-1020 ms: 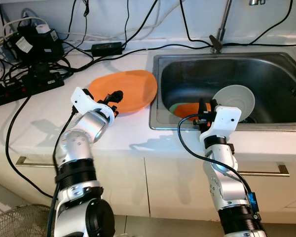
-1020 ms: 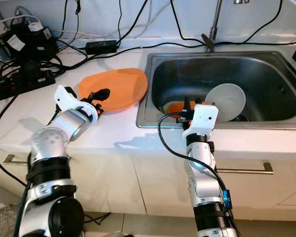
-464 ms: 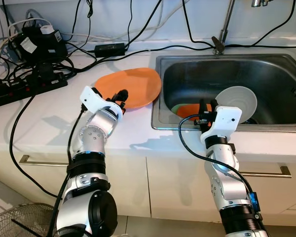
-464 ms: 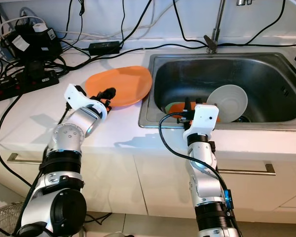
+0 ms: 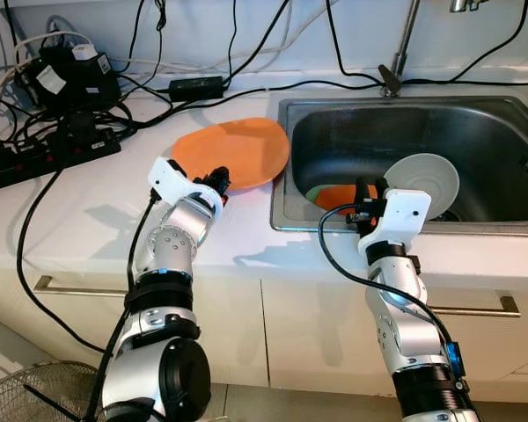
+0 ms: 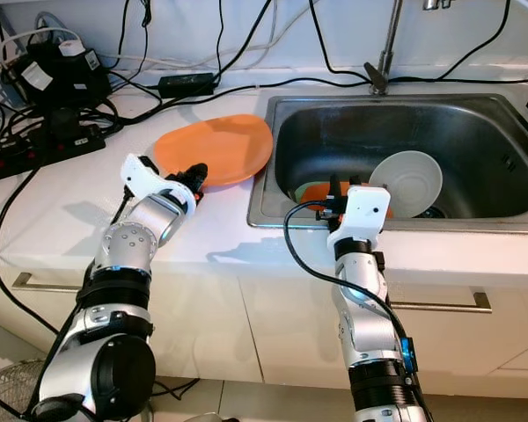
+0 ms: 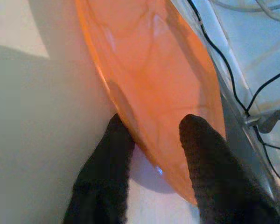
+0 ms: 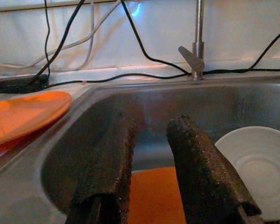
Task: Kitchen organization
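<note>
your orange plate (image 5: 233,152) sits on the counter just left of the sink (image 5: 282,158), left gripper (image 7: 151,154) straddling its near rim with fingers parted to grab, right gripper (image 8: 151,172) hanging narrowly open over the sink's front edge.

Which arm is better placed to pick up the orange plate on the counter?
Left. The left gripper is at the orange plate, fingers straddling its near rim. The right gripper hovers over the sink.
</note>
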`<state>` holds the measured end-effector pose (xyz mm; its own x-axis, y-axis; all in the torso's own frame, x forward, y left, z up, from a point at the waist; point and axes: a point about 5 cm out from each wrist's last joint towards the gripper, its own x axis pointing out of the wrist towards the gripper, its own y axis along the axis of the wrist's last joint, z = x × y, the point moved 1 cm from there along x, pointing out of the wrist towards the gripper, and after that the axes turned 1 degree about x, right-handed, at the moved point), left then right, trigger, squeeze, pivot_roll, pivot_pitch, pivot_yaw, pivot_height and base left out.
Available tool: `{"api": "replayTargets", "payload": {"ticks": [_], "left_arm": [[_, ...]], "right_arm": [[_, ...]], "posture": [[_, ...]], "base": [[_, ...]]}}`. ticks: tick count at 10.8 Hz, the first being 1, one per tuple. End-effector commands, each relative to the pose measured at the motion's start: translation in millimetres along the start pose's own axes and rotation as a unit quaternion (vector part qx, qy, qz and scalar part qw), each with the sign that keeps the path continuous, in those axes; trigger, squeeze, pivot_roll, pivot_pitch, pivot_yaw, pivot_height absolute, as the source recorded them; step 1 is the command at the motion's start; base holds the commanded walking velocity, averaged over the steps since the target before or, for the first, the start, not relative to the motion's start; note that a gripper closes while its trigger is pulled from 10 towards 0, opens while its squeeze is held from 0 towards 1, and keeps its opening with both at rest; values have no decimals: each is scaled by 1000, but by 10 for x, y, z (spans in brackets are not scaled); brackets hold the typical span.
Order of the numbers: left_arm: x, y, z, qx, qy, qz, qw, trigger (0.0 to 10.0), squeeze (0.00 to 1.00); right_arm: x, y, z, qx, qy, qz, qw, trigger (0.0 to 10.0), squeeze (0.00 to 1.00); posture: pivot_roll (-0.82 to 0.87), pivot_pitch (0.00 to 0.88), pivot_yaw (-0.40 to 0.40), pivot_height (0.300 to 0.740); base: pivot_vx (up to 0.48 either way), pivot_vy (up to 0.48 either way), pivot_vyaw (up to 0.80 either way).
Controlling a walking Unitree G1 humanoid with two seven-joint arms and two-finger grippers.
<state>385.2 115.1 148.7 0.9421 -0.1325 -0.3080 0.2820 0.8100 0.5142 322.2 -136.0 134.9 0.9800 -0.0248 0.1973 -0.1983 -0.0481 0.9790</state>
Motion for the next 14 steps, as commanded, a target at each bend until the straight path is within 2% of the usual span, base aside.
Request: {"api": "replayTargets", "payload": {"ticks": [1,9,11,14], "left_arm": [[-9,-135,-75,2,13,-26,1000,0,0],[-31,-94,-112,0,11,0,1000,0,0],[-70,-24,0,-15,-36,30,999,0,0],[-165,124,126,-40,-101,83,991,0,0]], "right_arm": [[20,14,-24,0,5,-3,1000,10000,0],[30,16,-38,2,8,-7,1000,10000,0],[33,18,-41,3,8,-7,1000,10000,0],[47,19,-56,3,9,-9,1000,10000,0]], "posture": [[-2,0,82,740],[6,0,72,740],[7,0,72,740],[16,0,69,740]], "base": [[0,0,0],[0,0,0],[0,0,0],[0,0,0]]}}
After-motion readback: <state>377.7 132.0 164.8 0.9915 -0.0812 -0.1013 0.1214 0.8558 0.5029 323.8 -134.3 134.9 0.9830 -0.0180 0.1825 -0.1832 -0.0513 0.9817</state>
